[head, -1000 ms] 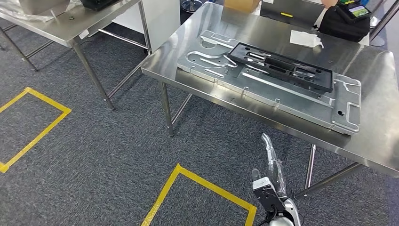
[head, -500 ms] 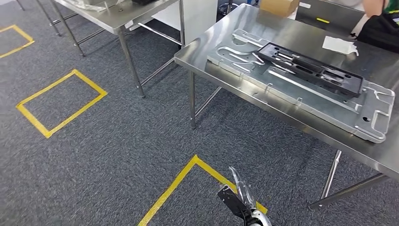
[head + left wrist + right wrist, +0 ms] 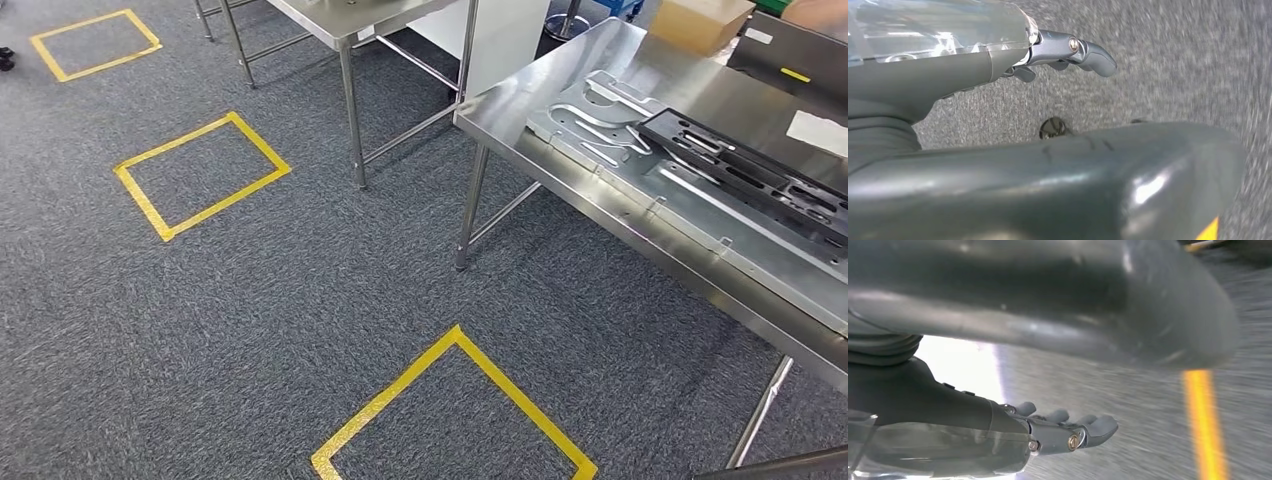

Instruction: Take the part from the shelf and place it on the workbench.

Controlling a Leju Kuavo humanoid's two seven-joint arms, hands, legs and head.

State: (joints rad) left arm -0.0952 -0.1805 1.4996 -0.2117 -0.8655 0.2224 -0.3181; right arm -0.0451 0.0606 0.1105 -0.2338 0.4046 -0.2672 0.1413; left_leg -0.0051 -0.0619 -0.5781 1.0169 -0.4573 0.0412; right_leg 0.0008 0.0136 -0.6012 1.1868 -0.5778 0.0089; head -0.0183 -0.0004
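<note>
A black slotted frame part (image 3: 752, 176) lies flat on a large silver metal plate (image 3: 690, 215), which rests on the steel workbench (image 3: 610, 55) at the right of the head view. My left hand (image 3: 1058, 52) hangs over grey carpet, its fingers stretched out and nothing in it. Beside a yellow floor line, my right hand (image 3: 1063, 432) also hangs with its fingers straight and apart, holding nothing.
A second steel table (image 3: 340, 15) stands at the back, its legs reaching the carpet. Yellow tape squares (image 3: 200, 172) mark the floor, one close in front (image 3: 455, 410). A cardboard box (image 3: 700, 20) and a white sheet (image 3: 815, 130) sit on the workbench's far side.
The camera has swung to the left, so the workbench has slid to the picture's right. My right hand, earlier at the bottom edge of the head view, has dropped out of that picture.
</note>
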